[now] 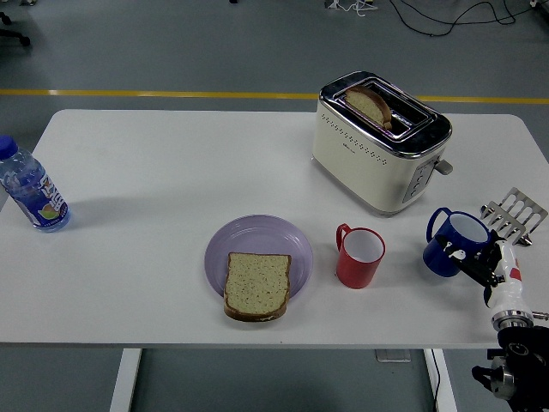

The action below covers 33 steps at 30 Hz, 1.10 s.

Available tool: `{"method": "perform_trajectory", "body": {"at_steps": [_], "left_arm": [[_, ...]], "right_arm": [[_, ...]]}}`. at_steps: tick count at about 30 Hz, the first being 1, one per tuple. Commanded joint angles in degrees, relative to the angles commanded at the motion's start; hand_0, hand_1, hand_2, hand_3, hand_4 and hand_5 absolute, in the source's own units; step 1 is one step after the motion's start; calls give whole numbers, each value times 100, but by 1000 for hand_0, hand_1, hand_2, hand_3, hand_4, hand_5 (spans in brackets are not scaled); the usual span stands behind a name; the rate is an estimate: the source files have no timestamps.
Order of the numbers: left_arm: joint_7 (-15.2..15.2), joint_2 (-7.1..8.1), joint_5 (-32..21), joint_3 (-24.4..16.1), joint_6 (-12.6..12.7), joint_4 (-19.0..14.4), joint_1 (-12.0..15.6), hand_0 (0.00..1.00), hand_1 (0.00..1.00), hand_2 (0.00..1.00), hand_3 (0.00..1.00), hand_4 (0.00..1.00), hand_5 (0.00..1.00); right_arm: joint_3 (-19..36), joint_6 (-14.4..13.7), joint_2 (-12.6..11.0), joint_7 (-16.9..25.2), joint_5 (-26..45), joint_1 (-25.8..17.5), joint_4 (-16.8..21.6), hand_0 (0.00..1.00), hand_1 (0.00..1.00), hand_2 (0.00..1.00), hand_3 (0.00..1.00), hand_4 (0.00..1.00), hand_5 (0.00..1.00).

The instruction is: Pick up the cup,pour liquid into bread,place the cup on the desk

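My right hand comes in from the lower right corner, its fingers curled around a blue cup with a white inside. The cup tilts slightly, its handle pointing left. A slice of bread lies on the near part of a purple plate, left of centre. A red cup stands upright between the plate and the blue cup, handle to the left. The left arm is out of view.
A cream toaster with a bread slice in one slot stands behind the cups. A metal toast rack sits just behind and right of the blue cup. A water bottle stands at the far left edge.
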Motion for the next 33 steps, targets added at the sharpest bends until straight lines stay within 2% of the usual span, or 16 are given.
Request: {"method": "perform_trajectory", "body": {"at_steps": [1,2,13,14,20,26,33], "left_arm": [[0,0,2,-1,0,0,0,670,739,740,635,398,998],[1,1,2,-3,0,0,0,670,739,739,635,398,998],[4,1,-2,-2,-6,1,-1,670,739,739,635,398,998],[4,0,-4,-2,-6,1,-1,670,739,740,636,398,998],[2,6,-7,5,-11,0,-6,670,739,739,635,398,998],[6,8,-21,14,-16,0,3,670,739,740,635,398,998],[8,11,-37,29,-28,1,13,670,739,740,634,398,998]], "right_arm": [[16,-4,-1,-7,-49,-5,37,317,349,526,564,923,103],[36,-10,-1,-14,-122,-10,83,248,322,520,545,907,92],[133,-121,-50,-160,-681,-30,764,216,286,510,536,903,95],[137,-148,-64,-208,-708,-29,898,202,280,513,535,876,73],[55,-187,-166,-797,-1064,20,1506,198,286,513,538,860,74],[-267,-184,-315,-1263,-1466,298,2008,190,287,513,536,847,59],[-698,-62,-436,-1793,-1793,774,2152,189,283,511,537,845,62]]}}
